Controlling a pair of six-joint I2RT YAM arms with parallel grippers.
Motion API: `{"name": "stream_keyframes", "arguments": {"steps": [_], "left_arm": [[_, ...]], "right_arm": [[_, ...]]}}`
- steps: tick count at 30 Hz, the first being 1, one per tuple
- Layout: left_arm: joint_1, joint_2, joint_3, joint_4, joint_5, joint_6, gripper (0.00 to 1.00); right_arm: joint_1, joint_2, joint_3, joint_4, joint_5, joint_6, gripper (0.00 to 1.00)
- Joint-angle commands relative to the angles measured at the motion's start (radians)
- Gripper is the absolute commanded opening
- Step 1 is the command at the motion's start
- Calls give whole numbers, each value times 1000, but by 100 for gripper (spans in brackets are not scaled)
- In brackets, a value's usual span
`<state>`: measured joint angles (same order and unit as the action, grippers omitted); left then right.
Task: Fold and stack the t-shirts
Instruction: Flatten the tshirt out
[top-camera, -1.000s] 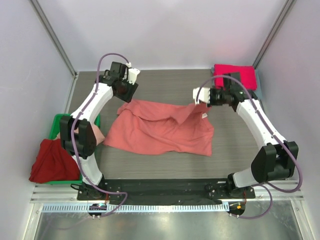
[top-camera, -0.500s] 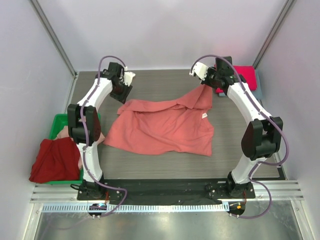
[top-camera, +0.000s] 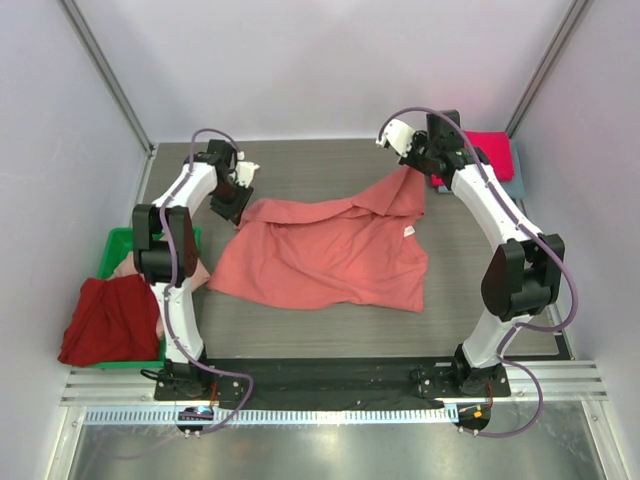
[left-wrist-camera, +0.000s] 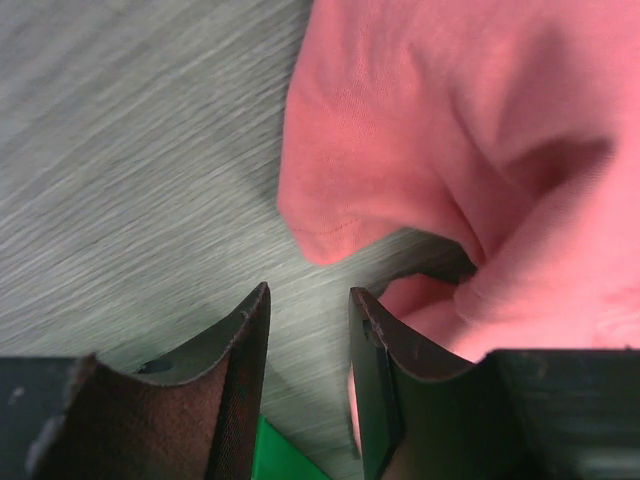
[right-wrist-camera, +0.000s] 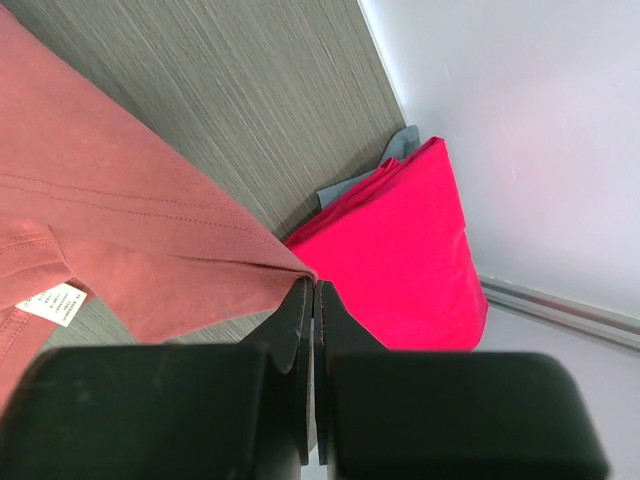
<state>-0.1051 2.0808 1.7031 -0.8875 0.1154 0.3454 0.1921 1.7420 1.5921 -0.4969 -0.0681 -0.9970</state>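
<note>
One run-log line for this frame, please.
left gripper: open, at far-left corner of salmon t-shirt, nothing held | right gripper: shut on its far edge, raised | magenta t-shirt: folded, far right corner

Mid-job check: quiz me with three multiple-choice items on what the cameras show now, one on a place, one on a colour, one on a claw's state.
1. The folded magenta shirt lies:
A. at the near left edge of the table
B. at its far right corner
C. in its middle

2. The draped shirt on the green bin is:
A. yellow
B. white
C. dark red

3. The right claw is:
A. open over bare table
B. shut on the salmon shirt
C. shut on nothing

Answers:
1 B: the top view shows it at the far right end.
2 C: it reads deep red against the green plastic.
3 B: the right wrist view shows the fingers pressed together with the salmon edge pinched between them.
</note>
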Motion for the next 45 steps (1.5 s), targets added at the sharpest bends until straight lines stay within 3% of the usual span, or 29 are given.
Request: {"name": "stream_keyframes", "arguments": {"steps": [1, 6, 11, 17, 21, 29, 38, 42, 45], "left_arm": [[-1, 56, 29, -10, 38, -5, 39], [1, 113, 59, -22, 50, -3, 35], [4, 131, 79, -22, 61, -25, 21], [12, 130, 92, -14, 59, -49, 20], [15, 134, 98, -5, 44, -66, 29], [22, 137, 99, 18, 33, -91, 22], [33, 163, 150, 22, 46, -117, 25], [36, 179, 173, 12, 55, -123, 22], [41, 182, 173, 10, 58, -123, 13]], "right_arm": [[20, -35, 12, 20, 31, 20, 1], [32, -32, 17, 17, 39, 14, 1], [36, -36, 6, 15, 42, 18, 1], [38, -41, -7, 15, 40, 23, 1], [41, -42, -7, 14, 36, 26, 1], [44, -38, -15, 15, 34, 32, 1], [53, -25, -20, 15, 36, 38, 1], [56, -16, -18, 14, 40, 38, 1], [56, -9, -15, 15, 39, 40, 1]]}}
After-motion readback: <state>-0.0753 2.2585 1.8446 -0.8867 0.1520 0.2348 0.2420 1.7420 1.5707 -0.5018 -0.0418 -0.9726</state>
